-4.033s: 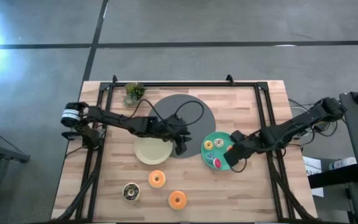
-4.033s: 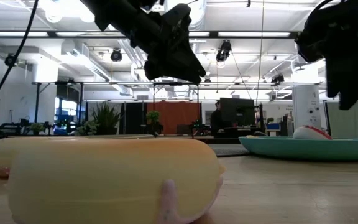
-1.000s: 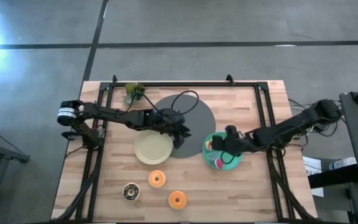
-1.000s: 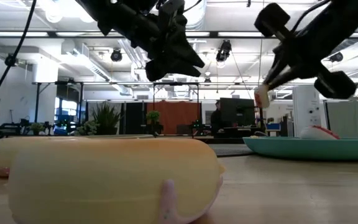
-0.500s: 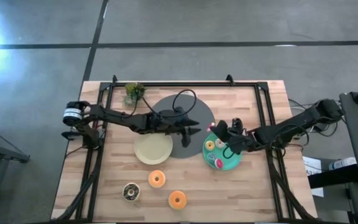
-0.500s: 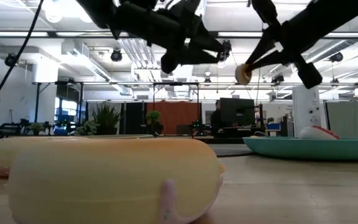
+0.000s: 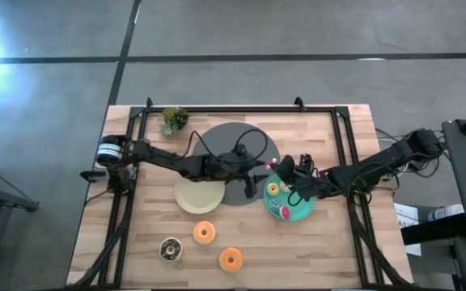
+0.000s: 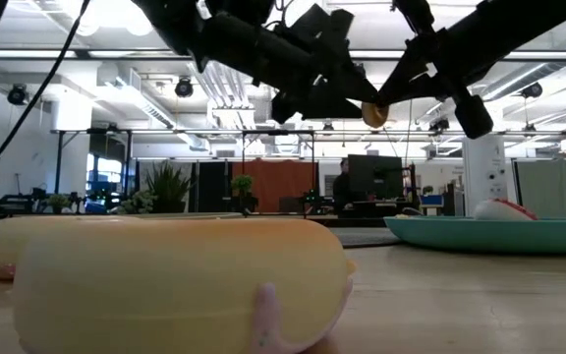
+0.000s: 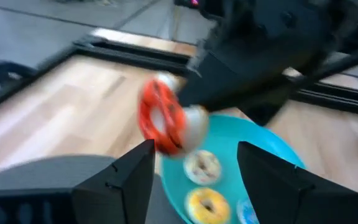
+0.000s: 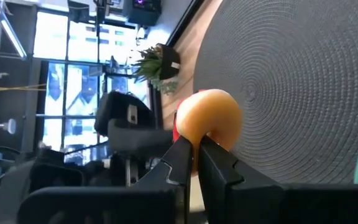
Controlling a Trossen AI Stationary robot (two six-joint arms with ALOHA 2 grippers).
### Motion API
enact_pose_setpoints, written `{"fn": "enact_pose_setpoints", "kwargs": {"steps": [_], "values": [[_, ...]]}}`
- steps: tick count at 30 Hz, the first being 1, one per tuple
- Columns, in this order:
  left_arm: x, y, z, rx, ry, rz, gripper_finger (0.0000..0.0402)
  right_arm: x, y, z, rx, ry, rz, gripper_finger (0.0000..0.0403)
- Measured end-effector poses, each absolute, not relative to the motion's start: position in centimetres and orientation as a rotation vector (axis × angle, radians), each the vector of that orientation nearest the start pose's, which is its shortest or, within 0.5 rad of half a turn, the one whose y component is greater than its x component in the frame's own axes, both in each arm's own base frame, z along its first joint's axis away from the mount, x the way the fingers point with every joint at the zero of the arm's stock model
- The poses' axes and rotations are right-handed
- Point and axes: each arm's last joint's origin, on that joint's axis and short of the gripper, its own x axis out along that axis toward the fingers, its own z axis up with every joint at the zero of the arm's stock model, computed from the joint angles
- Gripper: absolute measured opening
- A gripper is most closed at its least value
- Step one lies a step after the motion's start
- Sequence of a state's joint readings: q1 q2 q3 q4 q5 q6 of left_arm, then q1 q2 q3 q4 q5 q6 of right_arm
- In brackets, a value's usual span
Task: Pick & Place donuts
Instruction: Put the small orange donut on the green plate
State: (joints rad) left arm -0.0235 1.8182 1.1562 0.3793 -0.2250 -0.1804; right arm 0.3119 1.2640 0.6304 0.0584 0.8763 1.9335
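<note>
Two arms meet over the middle of a light wood counter [image 7: 330, 250], which stands on a grey concrete floor [image 7: 233, 48] crossed by dark lines. A black frame [image 7: 217, 109] borders the counter's far edge and sides. On the counter lie a dark grey disc [image 7: 217, 141], a cream plate [image 7: 196, 196] overlapping its near edge, a teal plate [image 7: 296, 212] just right of the disc, and a small plant [image 7: 174, 120] near the far left corner. The low view shows an open hall beyond, with ceiling lights, windows, plants and an orange panel.

Donuts: two orange ones [image 7: 205, 233] lie on bare wood in front of the cream plate, with a chocolate one [image 7: 169, 248] to their left. The teal plate carries a yellow donut [image 7: 273, 189] and a red one [image 7: 282, 212].

Right arm: extended from the right edge toward the centre. The right tool [image 7: 278, 167] is raised above the gap between the disc and the teal plate, its fingers clamped on a red-frosted donut [image 9: 160, 118] with an orange back, held on edge.

Left arm: extended from the left edge across the disc. The left tool [image 7: 262, 167] is raised directly facing the held donut, its fingers [image 9: 126, 180] apart and empty.
</note>
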Motion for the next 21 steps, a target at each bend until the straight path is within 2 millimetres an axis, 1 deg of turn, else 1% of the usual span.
{"fn": "enact_pose_setpoints", "kwargs": {"steps": [5, 11, 17, 19, 21], "values": [[40.8, 0.0, 23.2, -0.119, 0.248, 0.327, 0.0204, 24.1, 5.4, 21.2, 1.526, -0.202, -0.774, 0.0013], [40.8, 0.0, 23.1, -0.107, 0.256, 0.302, 0.0204, 24.2, 5.5, 21.4, 1.545, -0.211, -0.757, 0.0013], [41.4, 0.1, 22.1, -0.093, 0.274, 0.314, 0.0202, 24.3, 5.5, 21.5, 1.578, -0.225, -0.745, 0.0013], [41.6, 0.1, 21.9, -0.071, 0.282, 0.312, 0.0195, 24.3, 5.5, 21.6, 1.585, -0.231, -0.735, 0.0013], [41.9, 0.1, 22.2, -0.049, 0.279, 0.307, 0.0182, 24.4, 5.6, 21.6, 1.591, -0.227, -0.729, 0.0013]]}}
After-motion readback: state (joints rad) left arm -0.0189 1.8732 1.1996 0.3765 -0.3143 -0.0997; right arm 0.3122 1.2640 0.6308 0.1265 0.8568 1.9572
